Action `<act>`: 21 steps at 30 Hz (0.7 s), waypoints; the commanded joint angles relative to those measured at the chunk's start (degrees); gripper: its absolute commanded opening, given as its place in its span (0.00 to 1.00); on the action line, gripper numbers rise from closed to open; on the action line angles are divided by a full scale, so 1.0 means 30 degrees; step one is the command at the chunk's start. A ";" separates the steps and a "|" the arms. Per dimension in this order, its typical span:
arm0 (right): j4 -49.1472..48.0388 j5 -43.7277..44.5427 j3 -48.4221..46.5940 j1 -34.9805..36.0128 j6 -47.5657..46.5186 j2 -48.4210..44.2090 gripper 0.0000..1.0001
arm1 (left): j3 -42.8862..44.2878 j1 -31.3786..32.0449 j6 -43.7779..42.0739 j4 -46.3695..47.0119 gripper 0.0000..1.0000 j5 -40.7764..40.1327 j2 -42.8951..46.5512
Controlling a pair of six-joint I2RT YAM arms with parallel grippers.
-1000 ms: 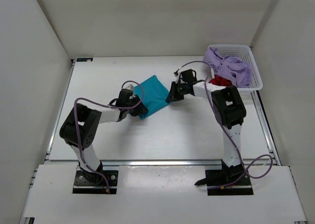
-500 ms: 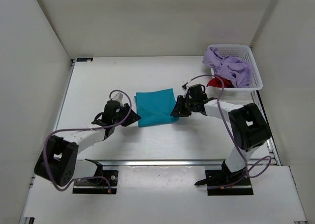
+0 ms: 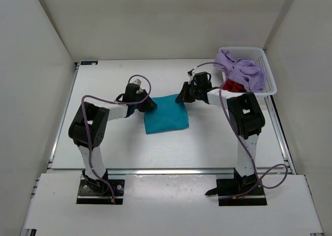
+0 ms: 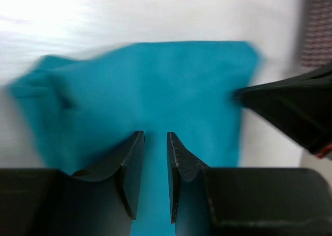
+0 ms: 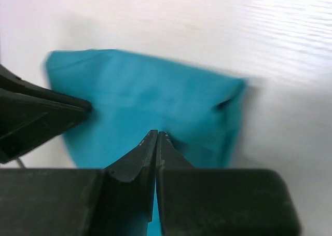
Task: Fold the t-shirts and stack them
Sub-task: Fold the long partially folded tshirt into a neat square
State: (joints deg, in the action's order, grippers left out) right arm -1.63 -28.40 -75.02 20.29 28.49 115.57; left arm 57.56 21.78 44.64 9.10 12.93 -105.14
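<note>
The teal t-shirt (image 3: 166,119) lies folded in a flat rectangle mid-table. My left gripper (image 3: 149,105) is at its upper left corner. In the left wrist view (image 4: 154,135) the jaws stand a narrow gap apart over the teal cloth (image 4: 155,85). My right gripper (image 3: 180,97) is at the upper right corner. In the right wrist view (image 5: 156,133) its jaws are closed together over the teal cloth (image 5: 145,96); I see no cloth pinched between them. The lavender t-shirt (image 3: 244,70) and the red t-shirt (image 3: 233,85) lie bunched in the basket.
The white mesh basket (image 3: 270,72) stands at the back right corner of the table. White walls enclose the table on three sides. Each gripper shows in the other's wrist view, the right one (image 4: 290,106) and the left one (image 5: 41,116).
Both grippers have moved from the shirt's side edges up to its far corners. The teal shirt went from a tilted diamond to a squared rectangle and shifted slightly nearer.
</note>
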 commanded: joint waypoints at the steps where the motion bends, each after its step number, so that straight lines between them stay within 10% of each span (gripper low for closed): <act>1: -0.0159 -0.0607 -0.0949 -0.0846 -0.0063 0.1465 0.00 | -0.0112 -0.1134 0.0089 -0.0194 0.35 0.0056 -0.0284; 13: -0.0307 -0.1166 -0.0860 -0.1374 0.0143 0.1530 0.00 | -0.4331 -0.2983 0.2522 0.5081 0.43 0.1872 0.2579; 21: -0.0746 -0.1109 -0.0687 0.0088 0.0463 -0.1633 0.47 | -0.5797 -0.2866 -0.0376 0.0956 0.59 -0.2141 0.7652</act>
State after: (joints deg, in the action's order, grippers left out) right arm -1.72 -31.64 -76.25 18.31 29.98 117.38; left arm 41.93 13.50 47.22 16.69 11.09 -86.24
